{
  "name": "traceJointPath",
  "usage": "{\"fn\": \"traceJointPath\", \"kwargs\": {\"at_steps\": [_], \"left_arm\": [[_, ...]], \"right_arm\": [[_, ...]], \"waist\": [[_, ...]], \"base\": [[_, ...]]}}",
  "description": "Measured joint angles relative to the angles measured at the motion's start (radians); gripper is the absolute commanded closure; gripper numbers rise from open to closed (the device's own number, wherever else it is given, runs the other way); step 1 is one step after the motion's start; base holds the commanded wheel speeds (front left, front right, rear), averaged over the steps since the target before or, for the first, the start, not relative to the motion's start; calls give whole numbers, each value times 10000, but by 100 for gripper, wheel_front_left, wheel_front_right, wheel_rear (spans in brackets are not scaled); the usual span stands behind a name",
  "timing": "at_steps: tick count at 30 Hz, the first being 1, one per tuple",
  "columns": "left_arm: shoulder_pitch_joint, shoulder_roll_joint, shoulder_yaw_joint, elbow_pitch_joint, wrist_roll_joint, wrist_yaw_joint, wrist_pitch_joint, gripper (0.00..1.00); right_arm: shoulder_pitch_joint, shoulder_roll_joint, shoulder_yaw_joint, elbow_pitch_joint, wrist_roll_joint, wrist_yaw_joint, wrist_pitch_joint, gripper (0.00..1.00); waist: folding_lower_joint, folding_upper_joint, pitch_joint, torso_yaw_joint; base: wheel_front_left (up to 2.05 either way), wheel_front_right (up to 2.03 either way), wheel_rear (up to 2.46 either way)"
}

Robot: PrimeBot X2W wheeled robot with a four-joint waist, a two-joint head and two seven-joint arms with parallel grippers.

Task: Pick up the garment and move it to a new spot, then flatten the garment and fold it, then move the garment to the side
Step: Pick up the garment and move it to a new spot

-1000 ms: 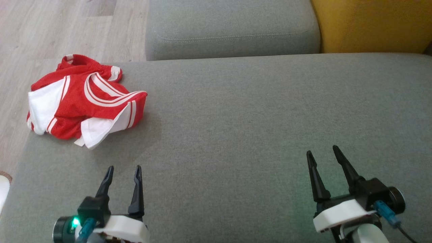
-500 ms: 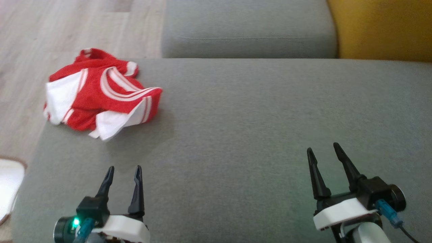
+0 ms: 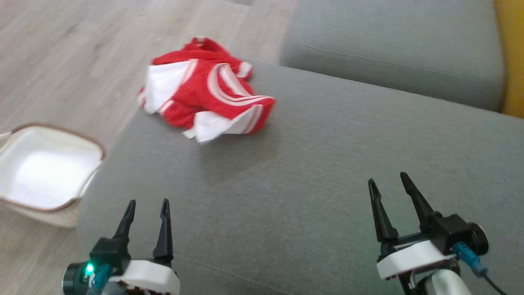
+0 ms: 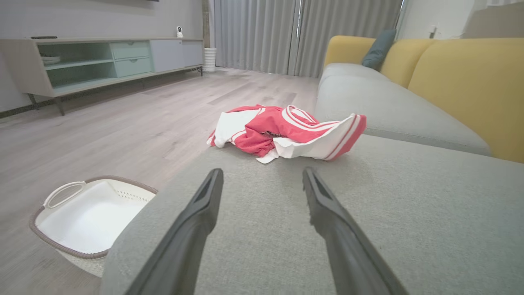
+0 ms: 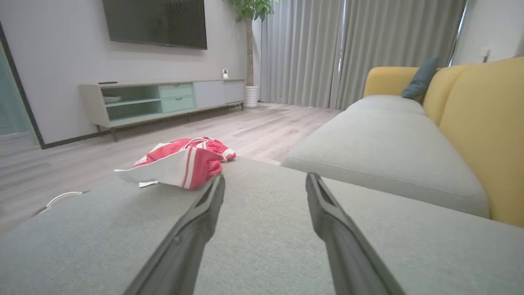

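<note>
Garment (image 3: pixel 204 88) lies crumpled at the far left corner of the sofa (image 3: pixel 327 164) in the head view, well apart from the left claw (image 3: pixel 148 201) and right claw (image 3: pixel 387 177), both wide and empty. Left wrist view: the garment sits beyond the spread fingers, with a basket (image 4: pixel 123 182) on the floor. Right wrist view: the garment lies ahead, to the left.

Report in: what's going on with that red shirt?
Left gripper open, empty. Right gripper open, empty. Garment crumpled at sofa edge, untouched. Nothing in the way.
</note>
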Motion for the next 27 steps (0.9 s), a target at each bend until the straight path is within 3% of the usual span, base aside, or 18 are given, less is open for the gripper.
{"fn": "traceJointPath", "kwargs": {"at_steps": [10, 20, 27], "left_arm": [[13, 0, 267, -107, 84, -35, -2, 0], [13, 0, 249, -125, 178, -42, -2, 0], [-419, 29, -8, 111, 299, -397, -2, 0]], "right_arm": [[-15, 2, 211, 2, 86, 0, 0, 0], [-38, 2, 159, 38, 84, 0, 0, 0], [-39, 2, 59, 4, -38, 0, 0, 0]], "waist": [[0, 0, -1, 1395], [0, 0, 65, 1297], [0, 0, 299, 872]], "base": [[0, 0, 0], [0, 0, 0], [0, 0, 0]]}}
